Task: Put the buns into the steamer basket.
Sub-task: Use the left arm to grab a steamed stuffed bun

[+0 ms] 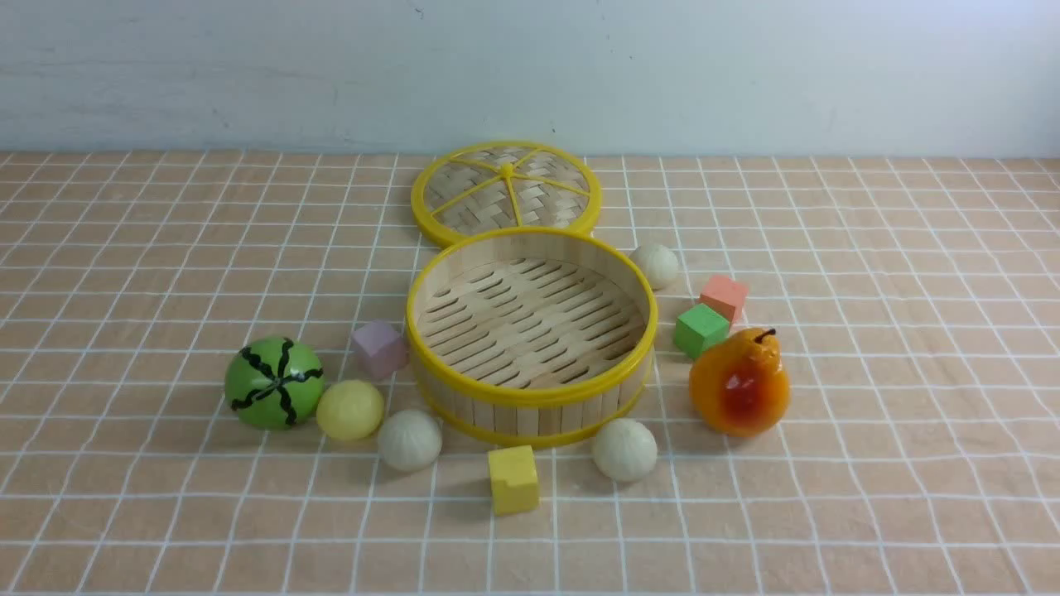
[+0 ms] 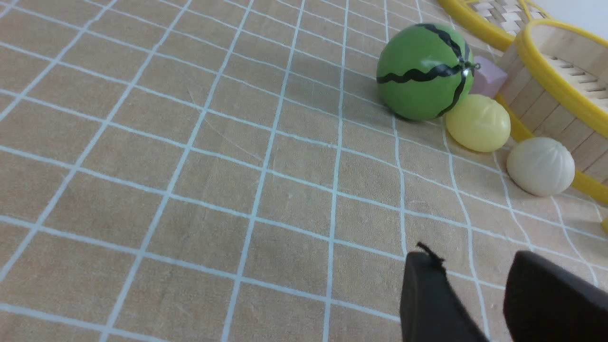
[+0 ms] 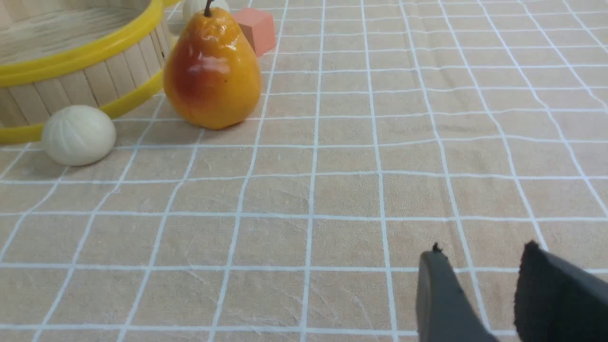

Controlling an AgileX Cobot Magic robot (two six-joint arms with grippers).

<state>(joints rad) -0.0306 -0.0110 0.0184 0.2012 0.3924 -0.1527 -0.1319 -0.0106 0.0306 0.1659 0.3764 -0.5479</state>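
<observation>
The steamer basket stands empty mid-table. Three off-white buns lie around it: one at its front left, one at its front right, one at its back right. A pale yellow bun lies beside the front-left one. My left gripper is open and empty, low over the cloth, short of the yellow bun and an off-white bun. My right gripper is open and empty, well short of another off-white bun. Neither gripper shows in the front view.
A green striped watermelon ball sits left of the yellow bun. An orange pear stands right of the basket. The flat woven lid lies behind the basket. Pink-purple, yellow, green and salmon blocks lie around.
</observation>
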